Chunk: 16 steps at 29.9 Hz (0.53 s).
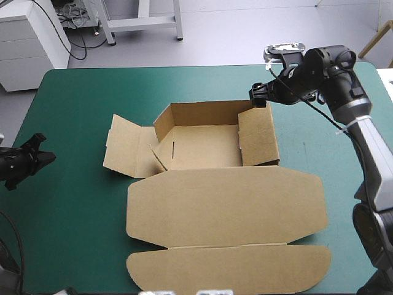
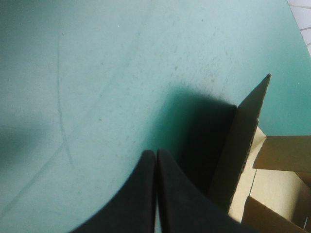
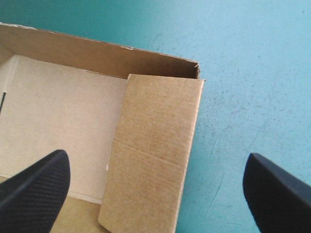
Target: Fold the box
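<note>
The box (image 1: 209,184) lies at the centre of the teal-green cover (image 1: 73,203), partly formed, open side up. With the table's far edge as 12 o'clock:

- The rear wall (image 1: 202,114) stands raised at 12 o'clock of the box floor.
- The right side wall (image 1: 258,138) stands raised at 3 o'clock and meets the rear wall at the corner.
- The left side panel (image 1: 126,147) is opened outward at 9 o'clock.
- The lid (image 1: 227,206) lies flat at 6 o'clock. Its tuck flap (image 1: 233,267) extends to the near edge.

The right gripper (image 1: 258,98) hangs over the box corner at 2 o'clock. Its black fingers are spread wide and grasp nothing. In the right wrist view, the right side wall lies between them.

The left gripper (image 2: 155,154) sits at 9 o'clock, near the table's left edge and apart from the box. Its fingers are pressed together with nothing between them. The edge of the left side panel lies just ahead.
</note>
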### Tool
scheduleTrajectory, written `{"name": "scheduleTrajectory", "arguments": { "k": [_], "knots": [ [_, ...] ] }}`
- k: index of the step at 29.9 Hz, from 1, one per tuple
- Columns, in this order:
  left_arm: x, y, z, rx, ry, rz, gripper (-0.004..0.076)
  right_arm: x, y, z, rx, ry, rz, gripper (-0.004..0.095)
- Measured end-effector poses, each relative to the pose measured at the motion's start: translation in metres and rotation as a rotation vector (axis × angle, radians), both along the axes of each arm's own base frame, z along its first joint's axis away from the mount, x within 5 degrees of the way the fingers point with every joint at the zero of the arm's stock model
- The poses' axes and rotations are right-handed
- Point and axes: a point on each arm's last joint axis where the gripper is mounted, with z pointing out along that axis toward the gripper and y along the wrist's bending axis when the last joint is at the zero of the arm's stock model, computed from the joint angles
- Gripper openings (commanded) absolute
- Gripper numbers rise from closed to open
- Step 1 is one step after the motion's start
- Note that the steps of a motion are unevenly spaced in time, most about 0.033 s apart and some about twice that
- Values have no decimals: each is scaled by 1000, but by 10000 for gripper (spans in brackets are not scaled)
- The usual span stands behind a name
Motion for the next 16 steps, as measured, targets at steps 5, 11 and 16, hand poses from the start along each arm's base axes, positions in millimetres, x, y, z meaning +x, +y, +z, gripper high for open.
{"name": "scheduleTrajectory", "arguments": {
  "k": [5, 11, 16],
  "knots": [
    [0, 0, 0, 0, 0, 0, -10, -30, -6, 35, 49, -81, -1, 891],
    [0, 0, 0, 2, -1, 3, -10, -49, -11, 53, 74, -125, -17, 891],
    [0, 0, 0, 2, -1, 3, -10, -45, -10, 25, 51, -28, -27, 891]
  ]
}}
